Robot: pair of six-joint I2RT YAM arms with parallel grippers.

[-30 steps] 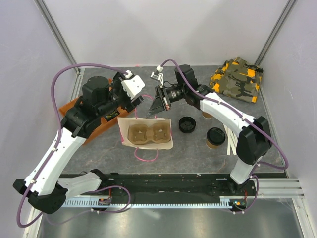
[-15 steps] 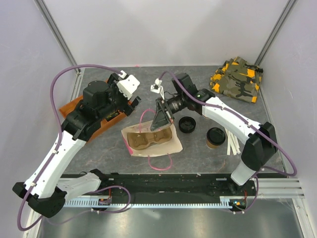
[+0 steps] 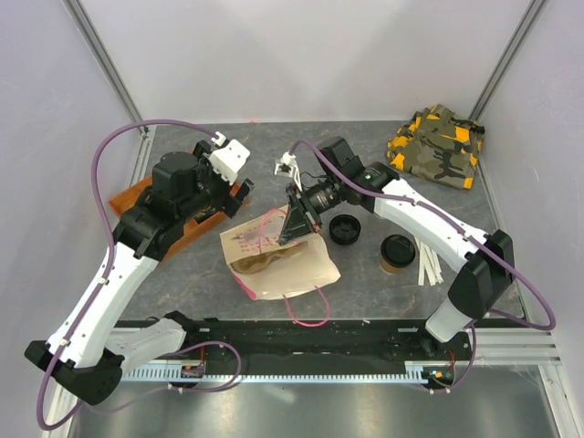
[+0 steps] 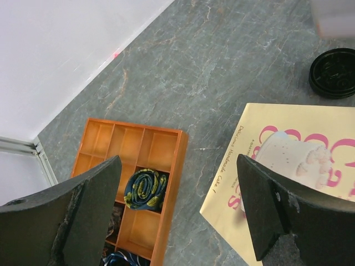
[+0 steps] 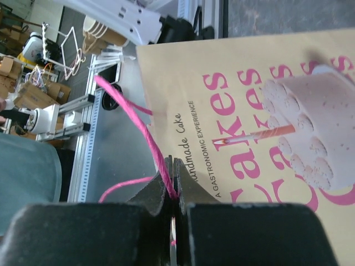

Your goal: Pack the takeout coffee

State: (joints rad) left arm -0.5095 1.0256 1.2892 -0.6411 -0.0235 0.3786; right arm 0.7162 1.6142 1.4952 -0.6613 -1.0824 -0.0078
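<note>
We are still readying the bag. Our right claw (image 5: pixel 173 185) is pinched tight on the pink cord handle (image 5: pixel 141 124) of the paper cake bag (image 3: pixel 285 266), and our left claw (image 4: pixel 177 208) hangs wide open and empty above the orange tray (image 4: pixel 145 149). The takeout coffee (image 3: pixel 398 252) stands lidded on the table (image 3: pixel 365 287), right of the bag and apart from it. Next, we judge, the bag must stand with its mouth open. A second ago it stood upright. Now it lies tipped, print up, and the left claw has drawn back.

paper bag (image 5: pixel 249 155) reads "cakes" about five times in pink, "handmade cake", "a gastronomic experience"
</note>
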